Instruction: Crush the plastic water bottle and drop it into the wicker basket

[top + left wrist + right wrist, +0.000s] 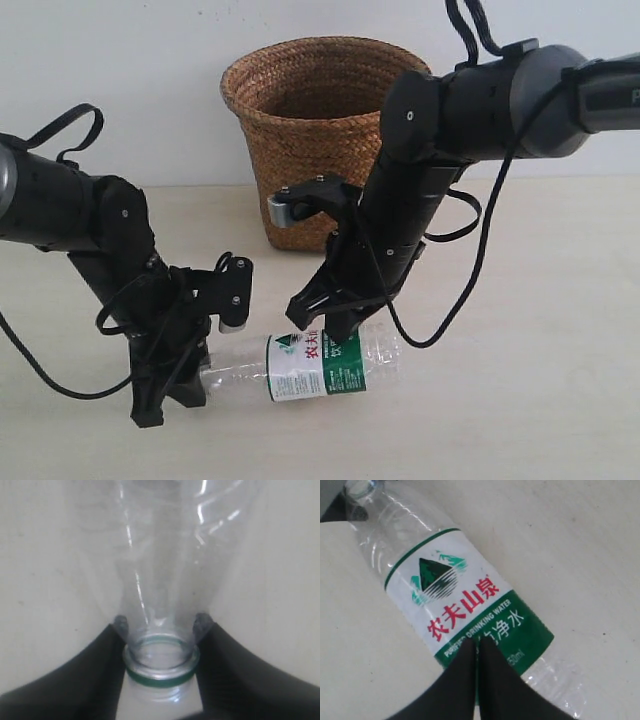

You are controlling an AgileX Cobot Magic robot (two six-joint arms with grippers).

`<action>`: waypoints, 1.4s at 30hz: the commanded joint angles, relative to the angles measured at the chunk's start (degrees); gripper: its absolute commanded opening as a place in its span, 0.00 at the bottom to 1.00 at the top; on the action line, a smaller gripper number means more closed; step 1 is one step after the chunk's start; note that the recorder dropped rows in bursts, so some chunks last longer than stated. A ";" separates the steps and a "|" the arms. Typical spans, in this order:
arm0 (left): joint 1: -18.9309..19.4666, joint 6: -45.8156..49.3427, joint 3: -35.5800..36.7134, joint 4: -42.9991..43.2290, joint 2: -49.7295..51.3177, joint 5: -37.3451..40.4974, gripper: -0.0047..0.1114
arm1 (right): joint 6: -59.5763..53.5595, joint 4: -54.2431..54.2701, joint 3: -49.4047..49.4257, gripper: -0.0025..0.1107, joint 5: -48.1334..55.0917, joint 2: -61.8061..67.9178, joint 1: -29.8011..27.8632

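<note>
The plastic water bottle (320, 365) lies on its side on the pale table, with its green-and-white label facing up and its open neck pointing left. My left gripper (185, 380) is shut on the bottle's neck; in the left wrist view its fingers (161, 625) press against both sides just above the green ring (159, 676). My right gripper (325, 325) stands over the label with its jaws shut together and nothing between them. In the right wrist view its tips (477, 642) rest at the label's green band on the bottle (465, 600). The wicker basket (310, 150) stands behind, upright.
The table (520, 400) stretches bare to the right and front of the bottle. A white wall rises behind the basket. The right arm's black cables (470, 250) hang between the arm and the table.
</note>
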 commanded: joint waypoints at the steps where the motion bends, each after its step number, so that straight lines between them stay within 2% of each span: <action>1: -1.51 0.62 0.11 2.36 -3.58 -0.98 0.07 | 0.08 -1.80 -0.06 0.02 1.46 -0.19 0.02; 8: -4.04 0.35 0.11 2.19 -3.81 -0.98 0.07 | 0.77 -1.33 -0.06 0.02 2.12 -3.62 0.02; 13: -4.04 -0.07 0.11 1.73 -1.95 -1.41 0.07 | 1.32 -1.21 -0.06 0.02 4.68 -3.86 0.79; 28: -4.04 -1.64 0.11 1.95 0.52 -2.56 0.07 | 1.34 -0.05 3.17 0.02 0.06 -3.29 1.92; 42: -4.04 -1.77 0.11 2.18 0.52 -2.56 0.07 | 1.39 -1.84 3.17 0.02 -1.69 6.98 2.40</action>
